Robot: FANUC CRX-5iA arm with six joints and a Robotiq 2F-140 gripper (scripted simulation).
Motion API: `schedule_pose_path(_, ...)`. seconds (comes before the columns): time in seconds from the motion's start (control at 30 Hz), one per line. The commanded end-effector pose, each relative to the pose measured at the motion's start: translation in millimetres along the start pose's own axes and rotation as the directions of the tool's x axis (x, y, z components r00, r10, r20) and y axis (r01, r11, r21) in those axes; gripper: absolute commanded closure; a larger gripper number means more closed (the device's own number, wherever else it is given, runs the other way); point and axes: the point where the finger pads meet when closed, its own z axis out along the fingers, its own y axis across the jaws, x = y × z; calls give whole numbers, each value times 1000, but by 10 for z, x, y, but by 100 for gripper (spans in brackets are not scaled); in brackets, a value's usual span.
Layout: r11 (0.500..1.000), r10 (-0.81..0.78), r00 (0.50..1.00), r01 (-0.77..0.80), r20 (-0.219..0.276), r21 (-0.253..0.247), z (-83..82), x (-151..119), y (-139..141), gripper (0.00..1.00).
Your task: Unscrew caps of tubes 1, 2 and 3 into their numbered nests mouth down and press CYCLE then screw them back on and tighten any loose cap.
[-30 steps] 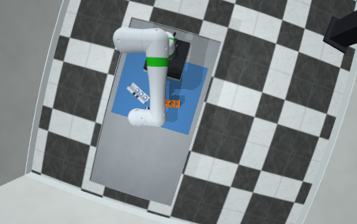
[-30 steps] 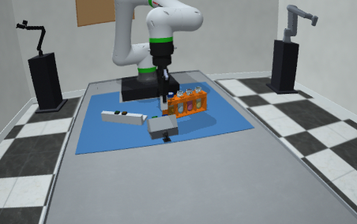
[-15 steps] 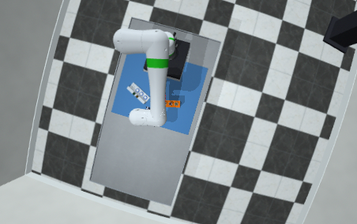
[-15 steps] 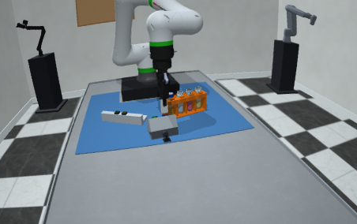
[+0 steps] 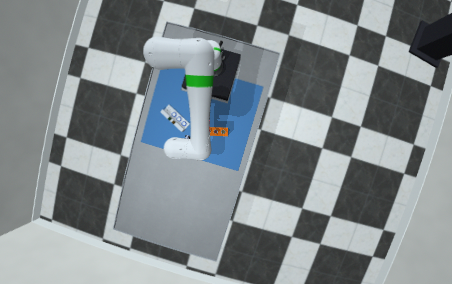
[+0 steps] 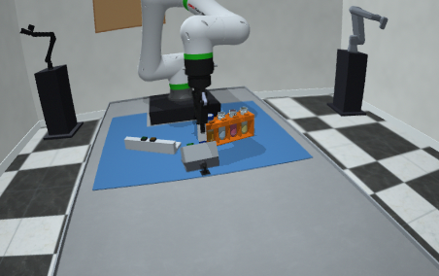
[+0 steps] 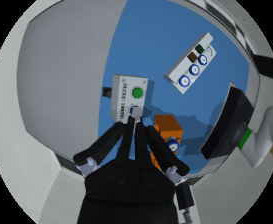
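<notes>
End effector [image 7: 135, 120] closed, gripping nothing, hovering over small desk [image 7: 128, 98]; green key [image 7: 137, 92] lying just beyond fingertips; tube rack [image 6: 230, 127] sitting beside desk.

Orange capped-tube station [image 6: 230, 130], upright on mat

It looked like a lab test cell. A white arm [image 6: 169, 44] stood bolted at the far end of a long grey table [image 6: 247, 224], over a blue mat [image 6: 130, 170] carrying an orange rack of capped sample tubes [image 6: 230, 127] and a small grey key desk [image 6: 199, 155]. Bare grey walls and a checkered floor [image 6: 412, 165] surrounded it, with black pedestals [image 6: 57, 99] holding jointed camera mounts in the corners.
</notes>
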Motion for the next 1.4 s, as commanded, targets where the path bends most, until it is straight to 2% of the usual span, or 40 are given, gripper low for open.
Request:
schedule_pose_path(0.0, 1000, 0, 1000, 0, 0, 0, 19, 0, -1, 100)
schedule_pose_path(0.8, 1000, 0, 1000, 0, 0, 0, 57, 0, -1, 100)
schedule_pose_path(1.13, 1000, 0, 1000, 0, 0, 0, -243, 0, -1, 100)
schedule_pose_path(1.37, 1000, 0, 1000, 0, 0, 0, -261, 0, -1, 100)
